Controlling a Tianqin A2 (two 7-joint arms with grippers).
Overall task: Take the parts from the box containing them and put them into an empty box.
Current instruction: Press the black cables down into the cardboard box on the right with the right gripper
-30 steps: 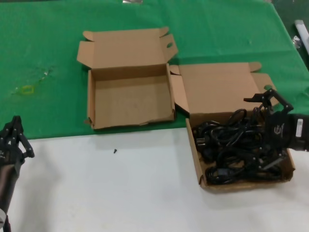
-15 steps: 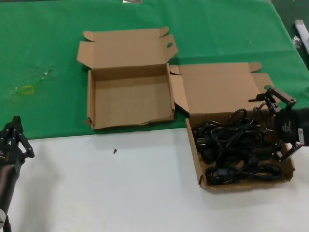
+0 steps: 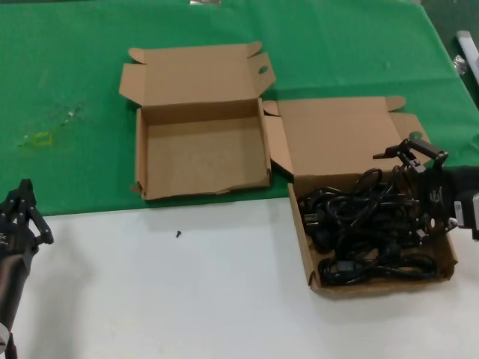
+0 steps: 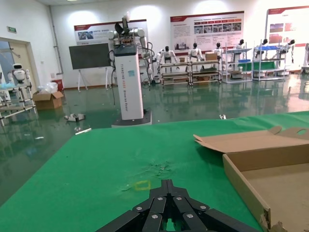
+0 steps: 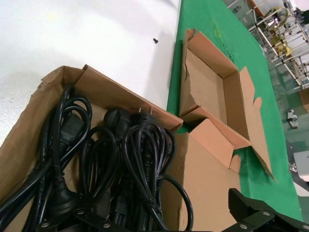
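Note:
The parts, black power cords with moulded plugs, lie tangled in the cardboard box containing them at the right. My right gripper is open and empty, hovering over the right half of that box just above the cords. In the right wrist view its fingers straddle the cords at the box's lid end. The empty box, with a wavy front wall, stands open to the left on the green cloth and also shows in the right wrist view. My left gripper is shut and parked at the lower left.
The cord box's lid lies flat behind it, touching the empty box's side flap. A small black screw lies on the white tabletop. A yellow mark sits on the green cloth. The left wrist view shows the empty box's wall.
My right gripper has lowered slightly toward the cords, swung right and come back toward the lid end of the box. The cords and my left arm have not moved.

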